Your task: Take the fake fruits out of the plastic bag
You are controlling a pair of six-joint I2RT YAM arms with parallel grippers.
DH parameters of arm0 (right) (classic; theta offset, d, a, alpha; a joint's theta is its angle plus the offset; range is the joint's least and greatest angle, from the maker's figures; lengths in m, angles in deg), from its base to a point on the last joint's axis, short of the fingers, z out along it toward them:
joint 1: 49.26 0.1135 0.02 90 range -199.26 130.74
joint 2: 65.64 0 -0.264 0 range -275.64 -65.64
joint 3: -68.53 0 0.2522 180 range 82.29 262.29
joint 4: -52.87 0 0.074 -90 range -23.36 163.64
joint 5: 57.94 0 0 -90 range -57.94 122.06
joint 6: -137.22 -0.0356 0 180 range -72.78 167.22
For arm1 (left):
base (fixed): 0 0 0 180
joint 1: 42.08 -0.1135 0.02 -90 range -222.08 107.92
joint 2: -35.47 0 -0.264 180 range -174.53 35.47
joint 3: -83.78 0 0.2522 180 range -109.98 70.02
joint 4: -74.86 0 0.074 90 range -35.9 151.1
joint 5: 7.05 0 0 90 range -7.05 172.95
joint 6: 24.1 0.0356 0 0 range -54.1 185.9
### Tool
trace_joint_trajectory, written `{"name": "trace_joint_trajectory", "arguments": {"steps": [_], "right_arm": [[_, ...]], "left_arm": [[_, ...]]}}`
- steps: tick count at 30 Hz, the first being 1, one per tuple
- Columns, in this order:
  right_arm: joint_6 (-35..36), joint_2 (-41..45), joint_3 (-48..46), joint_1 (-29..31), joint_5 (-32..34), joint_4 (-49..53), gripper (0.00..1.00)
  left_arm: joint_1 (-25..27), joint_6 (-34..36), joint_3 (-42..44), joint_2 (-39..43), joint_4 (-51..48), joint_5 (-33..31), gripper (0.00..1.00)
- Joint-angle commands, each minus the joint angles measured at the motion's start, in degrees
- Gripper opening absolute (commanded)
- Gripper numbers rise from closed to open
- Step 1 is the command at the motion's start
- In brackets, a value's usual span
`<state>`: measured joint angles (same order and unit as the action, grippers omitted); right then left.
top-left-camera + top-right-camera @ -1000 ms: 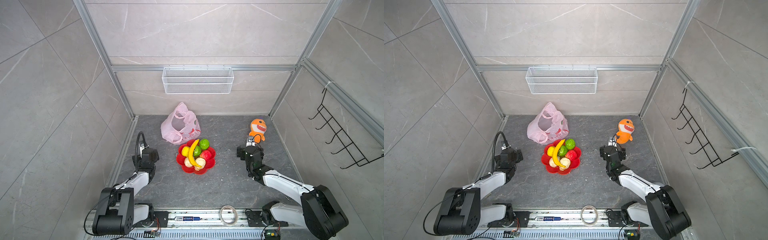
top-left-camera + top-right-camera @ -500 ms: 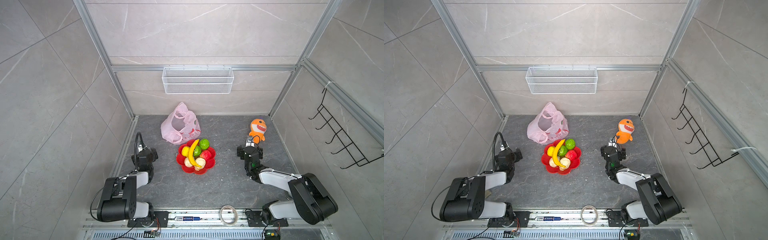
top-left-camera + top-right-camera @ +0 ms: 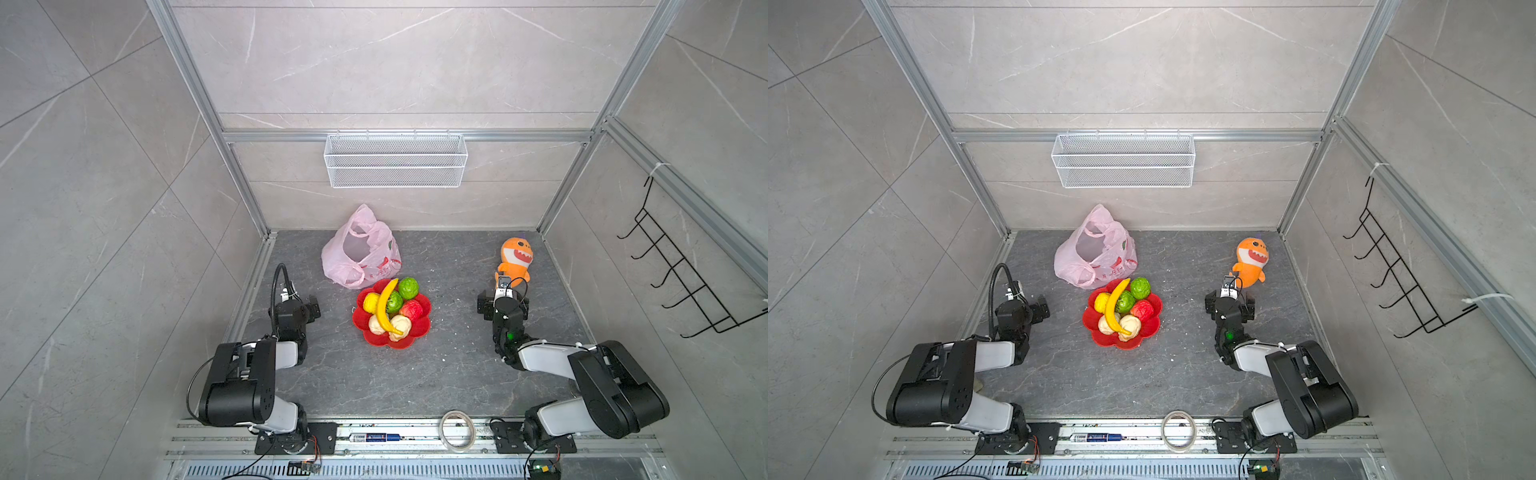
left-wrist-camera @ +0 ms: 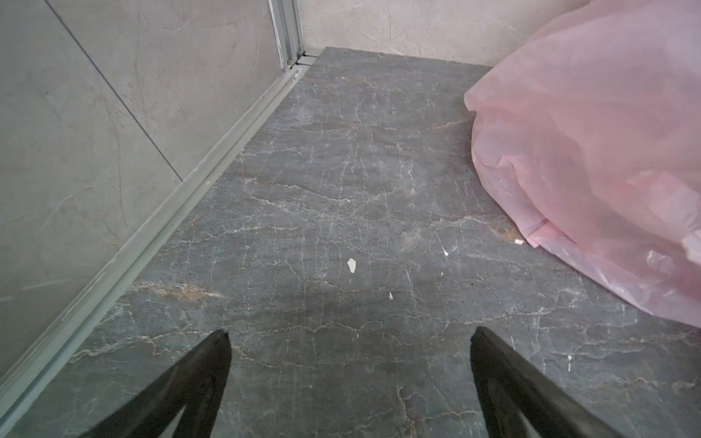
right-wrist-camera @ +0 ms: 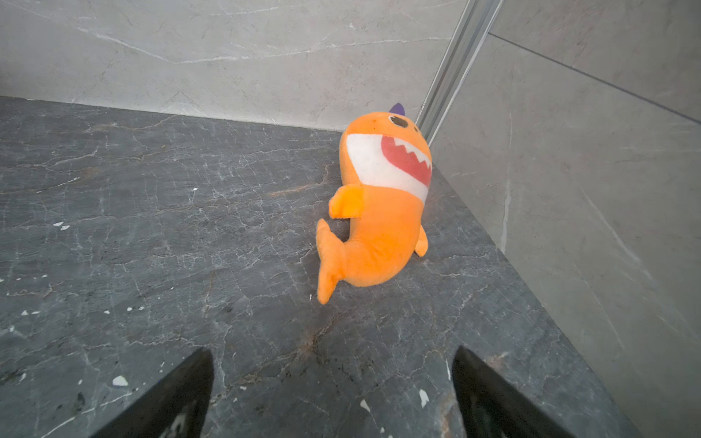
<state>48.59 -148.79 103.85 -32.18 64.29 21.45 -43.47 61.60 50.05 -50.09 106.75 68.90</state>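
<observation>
Table [image 3: 457, 374]: we see it carrying the bag, dish and shark; a roll of tape and a blue marker lie off it, on the near rail.
Left arm [image 3: 249, 374]: folded low by the near edge, wrist aimed at the back wall. In the left wrist view its jaws stand wide over bare stone, gripping nothing, near the bag but apart from it.
Right arm [image 3: 582, 374]: folded the same way, jaws wide and empty, with the plush shark [image 5: 379, 212] just ahead, untouched.
Plastic bag [image 3: 361, 253]: slack at the back of the table, mouth open, its front edge touching the dish. We make out no fruit inside.
Red dish [image 3: 420, 328]: mid-table, between the arms.
Fake fruits [image 3: 390, 309]: we count seven piled in the dish, the banana [image 3: 384, 305] lying across the top.
Progress: we judge the unloading finished and both arms parked, with nothing left to take out.
</observation>
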Motion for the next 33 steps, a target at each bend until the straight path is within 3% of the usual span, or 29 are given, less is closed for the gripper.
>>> {"name": "trace_joint_trajectory", "arguments": {"steps": [1,14,17,26,33], "right_arm": [[1.08,-1.18,-0.53,-0.38,-1.35,-4.04,0.99],[0.00,-0.69,-0.21,-3.15,-7.71,-2.20,0.99],[-0.35,-0.61,-0.37,-3.67,-8.77,-2.18,0.99],[-1.11,-1.04,0.42,-6.57,-16.54,-0.51,0.99],[-1.67,-3.96,-1.74,-8.91,-20.98,-6.78,0.99]], "left_arm": [[-0.32,1.54,0.72,-0.37,5.72,1.85,1.00],[-0.46,2.13,-0.16,-0.48,4.07,3.73,1.00],[-0.58,3.61,-0.89,-0.57,2.69,7.86,1.00],[-1.00,4.03,-0.95,-0.48,2.52,10.07,1.00],[-1.04,4.05,-0.84,-0.40,2.59,9.98,1.00]]}}
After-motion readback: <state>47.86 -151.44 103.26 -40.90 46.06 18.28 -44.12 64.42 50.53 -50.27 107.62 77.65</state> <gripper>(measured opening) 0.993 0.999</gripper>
